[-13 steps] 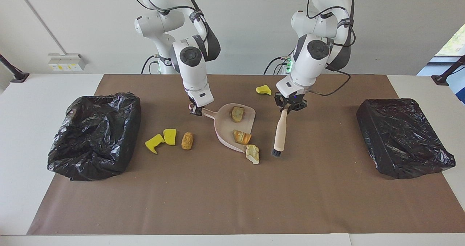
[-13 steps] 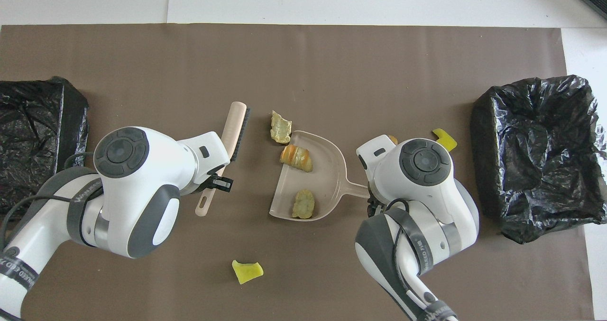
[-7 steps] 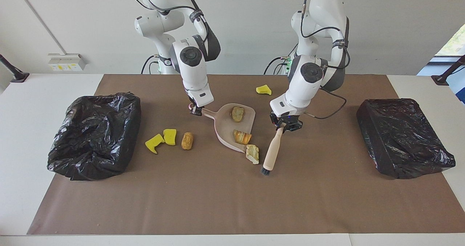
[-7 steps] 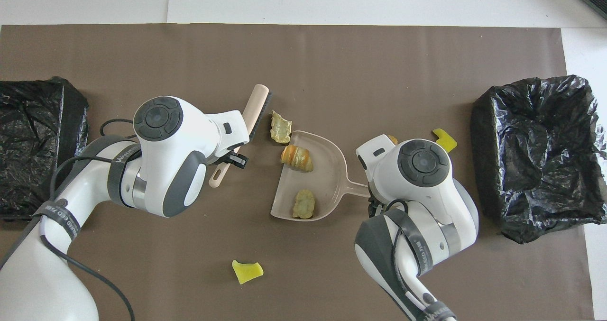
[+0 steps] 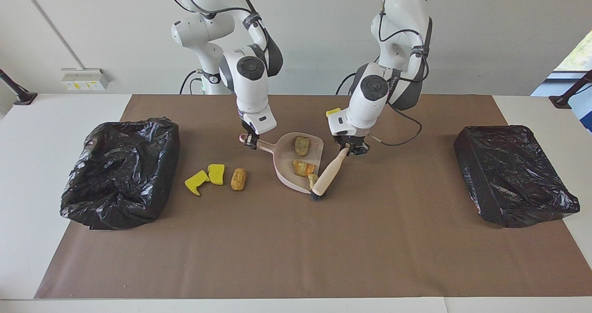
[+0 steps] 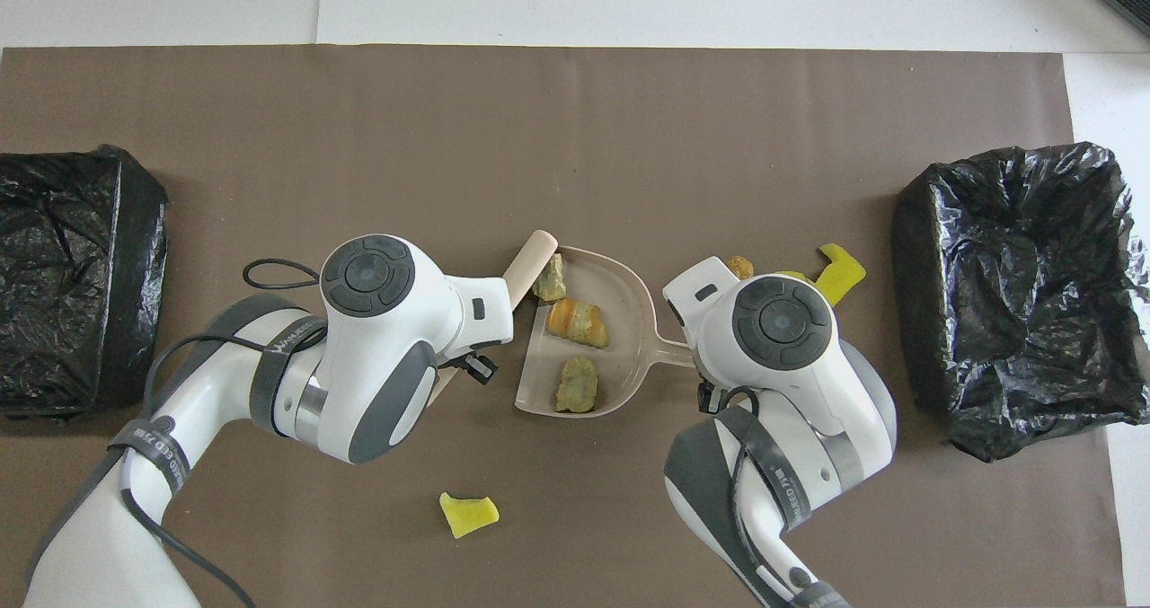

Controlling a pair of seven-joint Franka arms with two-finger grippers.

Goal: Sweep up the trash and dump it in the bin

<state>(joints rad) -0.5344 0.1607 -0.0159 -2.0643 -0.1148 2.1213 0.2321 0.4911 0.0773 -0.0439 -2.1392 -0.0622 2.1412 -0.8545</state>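
STEP: mid-sweep — your left gripper (image 5: 350, 149) pinched the brush (image 5: 327, 177), nudging a pale lump (image 5: 313, 180) onto the dustpan (image 5: 283, 162) | right gripper (image 5: 249, 141) clamped the handle | NEXT: four trash pieces lay mid-mat — gather them before dumping.

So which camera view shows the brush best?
The facing view: the brush shows whole, from the left gripper down to its bristles at the dustpan. In the overhead view the left arm hides its middle.

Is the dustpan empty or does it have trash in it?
Not empty: the dustpan holds three rock-like lumps, one just inside its open edge.
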